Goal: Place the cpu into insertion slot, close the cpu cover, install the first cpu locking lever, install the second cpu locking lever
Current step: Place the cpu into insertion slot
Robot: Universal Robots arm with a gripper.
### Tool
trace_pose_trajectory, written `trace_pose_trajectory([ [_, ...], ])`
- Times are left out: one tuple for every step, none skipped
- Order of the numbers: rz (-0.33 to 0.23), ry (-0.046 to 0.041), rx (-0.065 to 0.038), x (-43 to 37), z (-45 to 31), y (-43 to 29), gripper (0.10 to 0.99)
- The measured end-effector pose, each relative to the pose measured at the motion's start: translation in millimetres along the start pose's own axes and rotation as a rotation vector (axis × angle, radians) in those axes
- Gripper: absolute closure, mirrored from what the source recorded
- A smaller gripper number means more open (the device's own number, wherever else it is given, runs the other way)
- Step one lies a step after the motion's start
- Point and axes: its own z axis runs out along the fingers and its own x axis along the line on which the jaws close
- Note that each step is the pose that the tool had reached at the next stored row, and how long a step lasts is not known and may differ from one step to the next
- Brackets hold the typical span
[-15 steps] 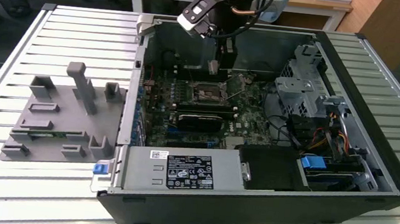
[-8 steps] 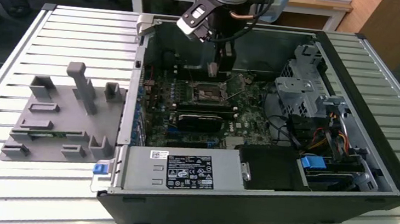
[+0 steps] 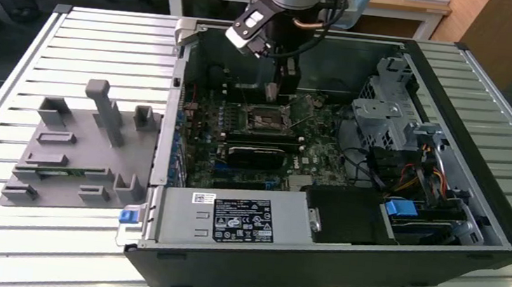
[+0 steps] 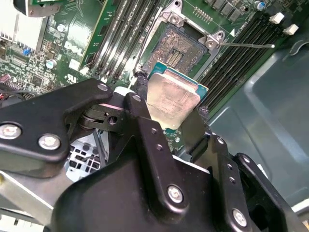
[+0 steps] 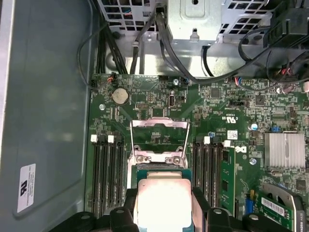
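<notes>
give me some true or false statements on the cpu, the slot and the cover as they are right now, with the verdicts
1. The gripper is shut on the cpu. True.
2. The cpu already sits in the insertion slot. False: it is between the gripper's fingers and the slot is bare.
3. The cpu cover is closed over the slot. False: it stands raised open.
4. The computer case lies open on a slatted table. True.
5. The grey holder tray lies on the exterior view's right of the case. False: it lies on that view's left.
</notes>
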Motion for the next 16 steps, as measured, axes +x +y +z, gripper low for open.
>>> trace_pose_trajectory([
  [0.0, -0.0003, 0.0, 0.2, 0.9, -0.4, 0.557],
  [0.0, -0.0004, 0.0, 0.4, 1.8, -1.1, 0.557],
  [0.001, -0.0005, 0.0, 0.6, 2.7, -1.8, 0.557],
  [0.003, -0.0005, 0.001, 0.9, 3.7, -2.3, 0.557],
  [0.005, -0.0009, 0.001, 1.3, 4.6, -2.6, 0.557],
  [0.007, -0.001, 0.001, 1.7, 5.6, -2.9, 0.557],
  [0.008, -0.0009, 0.002, 2.0, 6.9, -3.3, 0.557],
  [0.009, -0.001, 0.002, 2.2, 8.2, -3.5, 0.557],
  [0.009, -0.0011, 0.003, 2.5, 9.8, -3.9, 0.557],
  [0.009, -0.001, 0.003, 2.7, 11.6, -4.3, 0.557],
  [0.009, -0.0011, 0.003, 2.8, 13.4, -4.7, 0.557],
  [0.009, -0.0011, 0.003, 2.8, 15.2, -5.1, 0.557],
  [0.009, -0.0013, 0.004, 2.8, 16.9, -5.5, 0.557],
  [0.009, -0.0018, 0.004, 2.8, 18.9, -5.9, 0.557],
  [0.01, -0.0022, 0.004, 2.7, 20.6, -6.3, 0.557],
  [0.01, -0.0024, 0.004, 2.7, 22.4, -6.7, 0.557],
])
